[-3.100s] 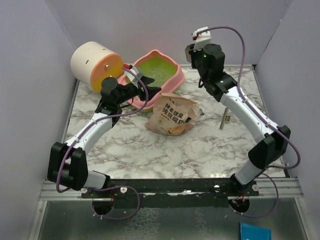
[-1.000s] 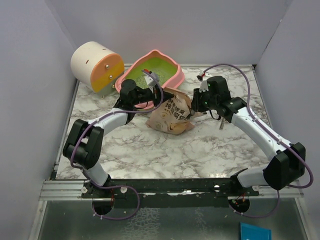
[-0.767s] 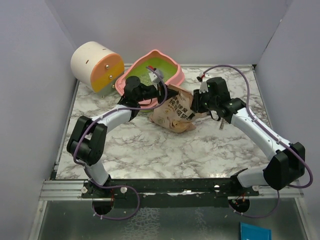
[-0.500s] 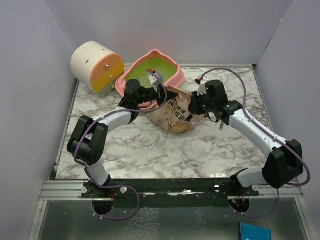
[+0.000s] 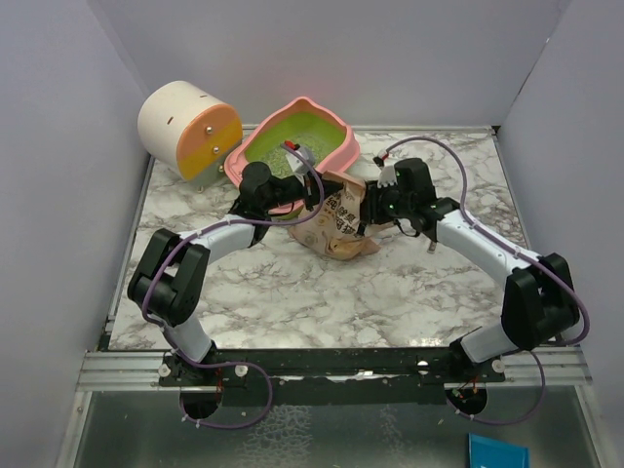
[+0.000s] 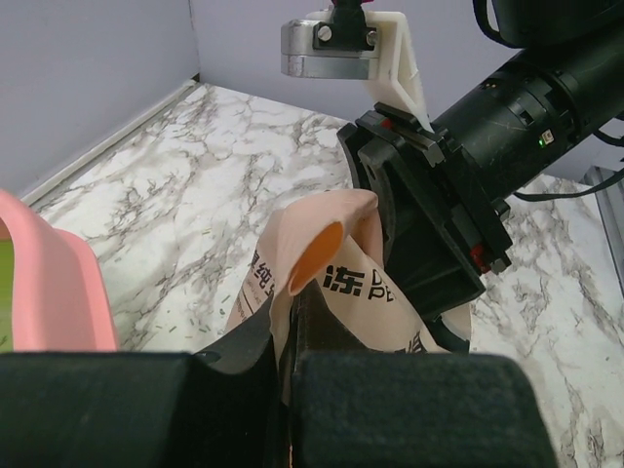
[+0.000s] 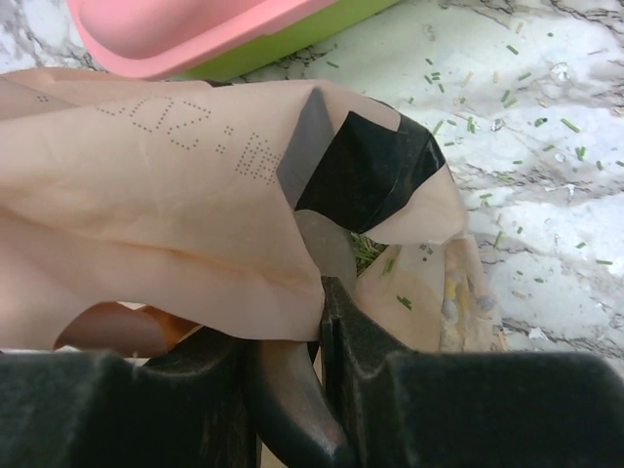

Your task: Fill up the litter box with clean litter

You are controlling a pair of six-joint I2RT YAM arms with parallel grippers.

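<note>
The pink litter box (image 5: 343, 148), lime-green inside, stands at the back of the marble table; its rim also shows in the wrist views (image 6: 58, 292) (image 7: 175, 29). In front of it lies the tan bag (image 5: 341, 232). My left gripper (image 5: 314, 191) is shut on the bag's upper left edge (image 6: 322, 244), the jaws (image 6: 291, 312) pinching the paper. My right gripper (image 5: 374, 209) is shut on the bag's right edge (image 7: 146, 195) at the jaws (image 7: 327, 292). A few green litter bits show in the bag's mouth (image 7: 366, 249).
A cream-and-orange cylinder (image 5: 187, 127) lies at the back left beside the litter box. A small grey metal piece (image 5: 430, 244) rests on the marble by the right arm. Loose green bits (image 7: 517, 88) are scattered on the marble. Grey walls close in three sides.
The right arm came down from the back and took the bag's right edge; the left gripper moved from the litter box to the bag's left edge. In the last second both shifted slightly left.
</note>
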